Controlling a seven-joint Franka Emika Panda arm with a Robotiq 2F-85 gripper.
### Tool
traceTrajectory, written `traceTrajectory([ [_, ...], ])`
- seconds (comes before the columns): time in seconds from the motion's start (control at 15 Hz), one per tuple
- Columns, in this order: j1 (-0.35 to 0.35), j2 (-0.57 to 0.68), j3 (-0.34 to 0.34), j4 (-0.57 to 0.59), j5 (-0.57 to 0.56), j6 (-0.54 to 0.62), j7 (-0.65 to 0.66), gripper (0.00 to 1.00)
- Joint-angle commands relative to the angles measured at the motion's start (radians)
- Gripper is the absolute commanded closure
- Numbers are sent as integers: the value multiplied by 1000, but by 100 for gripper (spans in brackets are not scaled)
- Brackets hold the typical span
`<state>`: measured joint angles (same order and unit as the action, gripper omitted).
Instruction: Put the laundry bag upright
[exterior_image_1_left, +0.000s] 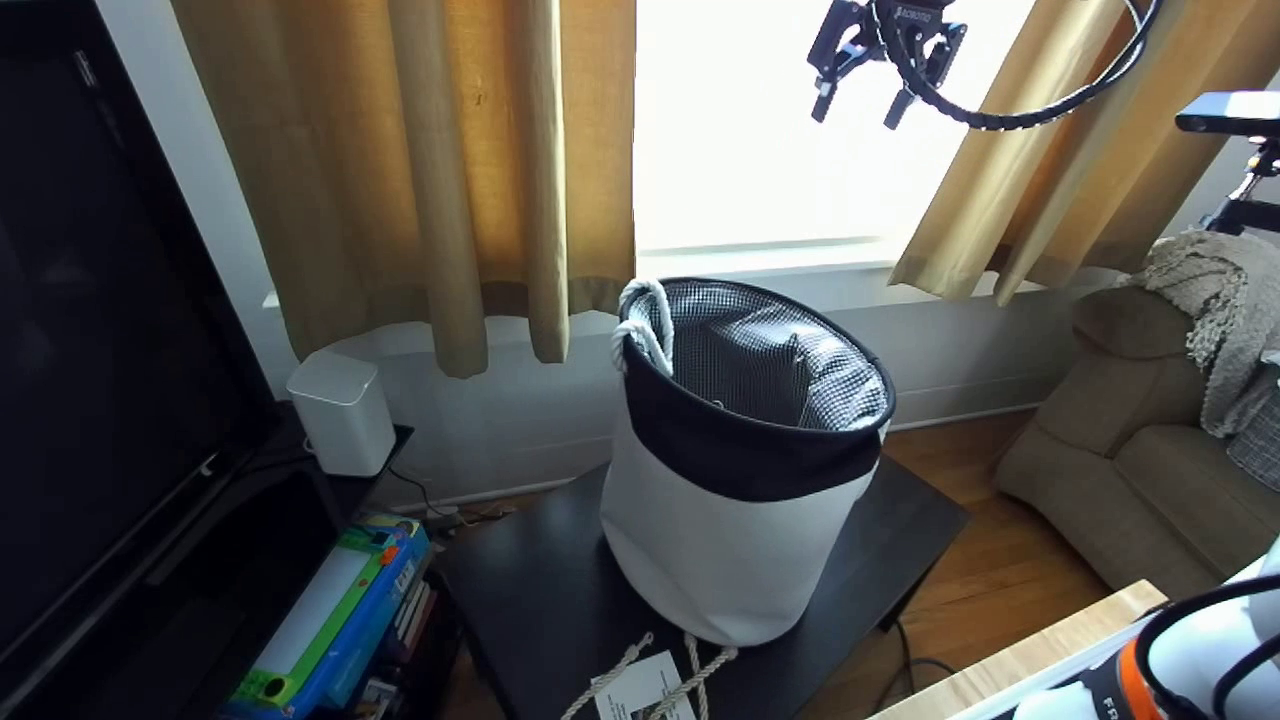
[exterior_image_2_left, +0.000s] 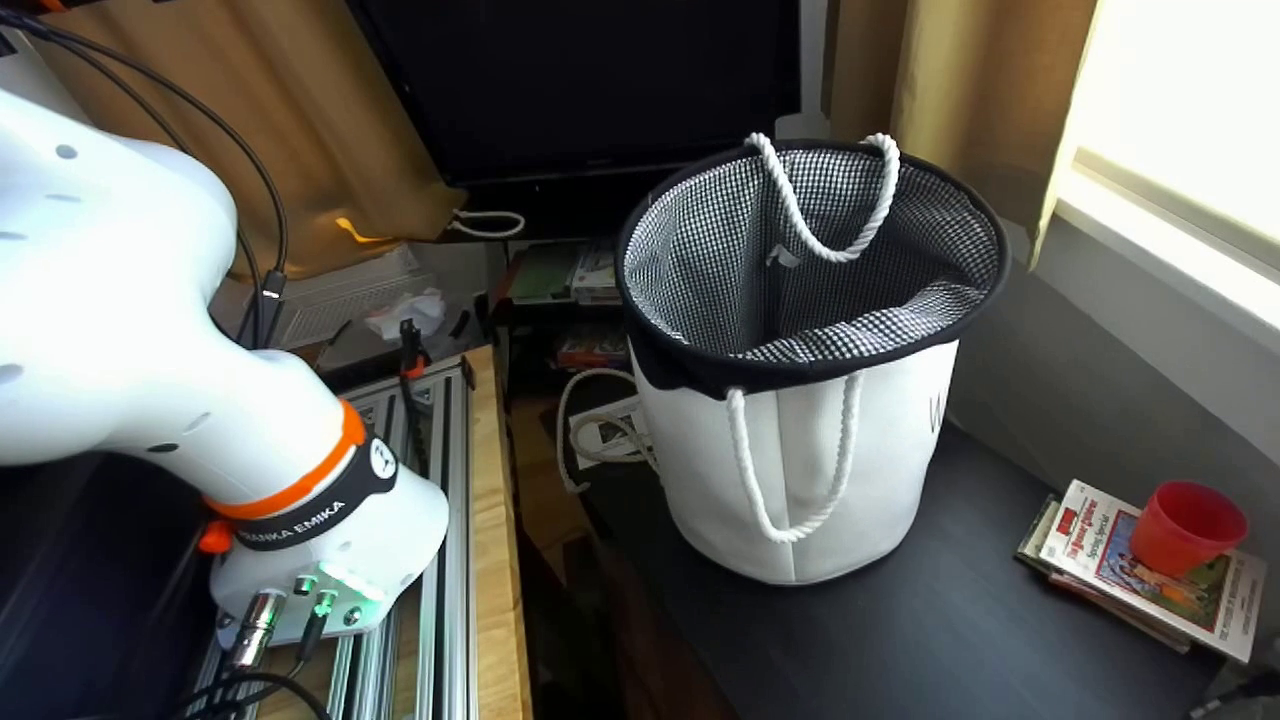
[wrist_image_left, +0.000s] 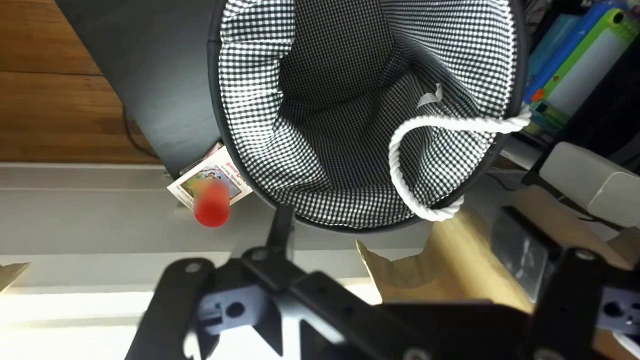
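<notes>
The laundry bag is a large white soft cylinder with a black rim band and checked lining. It stands upright on its base on a black table in both exterior views (exterior_image_1_left: 720, 545) (exterior_image_2_left: 870, 470). Its mouth faces up, and the rim sags on one side. One white rope handle (exterior_image_2_left: 795, 500) hangs outside, and the other loops over the rim into the mouth. My gripper (exterior_image_1_left: 860, 104) is open and empty, high above and apart from the bag, in front of the window. In the wrist view the bag's mouth (wrist_image_left: 345, 120) lies beyond the spread fingers (wrist_image_left: 404, 230).
The black table (exterior_image_2_left: 970, 610) also holds magazines with a red cup (exterior_image_2_left: 1185, 530) on them. A white box-shaped device (exterior_image_1_left: 343, 415) stands by the television (exterior_image_1_left: 120, 300). Curtains (exterior_image_1_left: 470, 200) and a window are behind. A couch (exterior_image_1_left: 1150, 430) stands to one side. Loose ropes and a card (exterior_image_1_left: 640, 690) lie beside the bag.
</notes>
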<state>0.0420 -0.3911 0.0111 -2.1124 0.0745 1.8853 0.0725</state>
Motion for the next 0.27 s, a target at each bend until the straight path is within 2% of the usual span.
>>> traceTrajectory([
  [0.0,-11,-3,6,4,3,-3,-3,0],
  [0.2,-12,-6,6,4,3,-4,-2,0],
])
